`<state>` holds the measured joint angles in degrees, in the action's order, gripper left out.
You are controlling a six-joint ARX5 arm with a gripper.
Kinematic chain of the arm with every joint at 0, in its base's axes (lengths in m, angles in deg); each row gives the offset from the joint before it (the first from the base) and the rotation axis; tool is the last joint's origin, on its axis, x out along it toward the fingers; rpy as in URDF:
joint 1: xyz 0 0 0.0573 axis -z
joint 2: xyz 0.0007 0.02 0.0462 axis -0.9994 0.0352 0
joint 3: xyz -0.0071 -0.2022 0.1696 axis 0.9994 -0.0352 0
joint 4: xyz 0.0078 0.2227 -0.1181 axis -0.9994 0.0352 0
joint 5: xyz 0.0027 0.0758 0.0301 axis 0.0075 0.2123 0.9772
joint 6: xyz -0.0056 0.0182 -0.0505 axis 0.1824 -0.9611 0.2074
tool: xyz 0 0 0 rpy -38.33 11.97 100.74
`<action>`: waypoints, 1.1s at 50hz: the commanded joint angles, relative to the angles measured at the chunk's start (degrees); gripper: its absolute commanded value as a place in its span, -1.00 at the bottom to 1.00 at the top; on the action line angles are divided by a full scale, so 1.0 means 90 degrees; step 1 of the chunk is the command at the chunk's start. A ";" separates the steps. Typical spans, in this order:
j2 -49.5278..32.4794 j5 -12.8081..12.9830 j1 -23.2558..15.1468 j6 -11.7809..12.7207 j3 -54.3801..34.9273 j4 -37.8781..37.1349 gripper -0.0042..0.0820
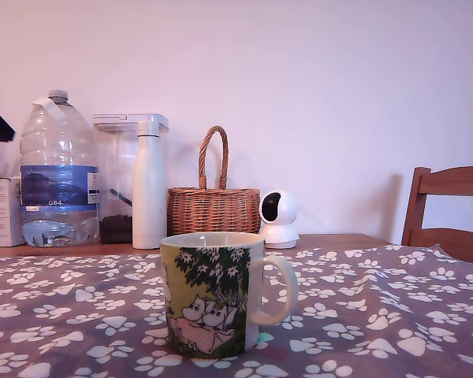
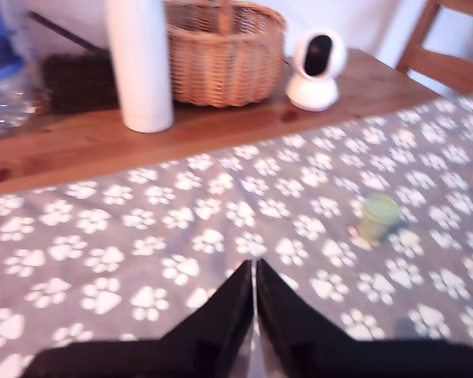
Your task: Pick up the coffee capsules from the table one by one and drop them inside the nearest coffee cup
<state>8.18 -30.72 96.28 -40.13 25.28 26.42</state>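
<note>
Green capsule (image 2: 378,217): upright on the cloth (image 2: 102,236), axis vertical.
My gripper (image 2: 255,272): jaws pressed together, empty.
Cup (image 1: 213,295): upright.

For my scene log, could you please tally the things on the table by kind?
Coffee capsules: 1 clearly visible
Mugs: 1
White bottles: 1
Large water jugs: 1
Wicker baskets: 1
Small white cameras: 1
Clear lidded containers: 1
White boxes: 1
Total: 8

Wooden table (image 1: 331,239) under paw-print cloth (image 1: 394,315), mug (image 1: 213,295) and capsule (image 2: 378,217) on cloth, bottle (image 1: 149,189), basket (image 1: 213,206), camera (image 1: 279,219) on bare wood
</note>
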 commanded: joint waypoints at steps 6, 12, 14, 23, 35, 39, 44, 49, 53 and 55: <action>0.0233 -0.0284 0.0204 -0.0670 -0.0080 -0.0194 -0.93; 0.0403 -0.0442 0.0386 -0.1168 -0.0066 -0.0202 -0.92; 0.0457 -0.0563 0.0454 -0.1409 -0.0066 -0.0197 -0.92; 0.0576 -0.0758 0.0712 -0.2365 -0.0066 -0.0170 -0.92; 0.0573 -0.0755 0.0741 -0.2611 -0.0066 -0.0148 -0.92; 0.0573 -0.0748 0.0741 -0.2611 -0.0066 -0.0148 -0.92; 0.0573 -0.0748 0.0741 -0.2611 -0.0066 -0.0148 -0.92; 0.0573 -0.0750 0.0741 -0.2608 -0.0066 -0.0148 -0.92; 0.0576 -0.0753 0.0741 -0.2606 -0.0066 -0.0141 -0.92; 0.0580 -0.0755 0.0741 -0.2606 -0.0066 -0.0151 -0.90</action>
<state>13.07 -37.47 102.97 -62.91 25.28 25.22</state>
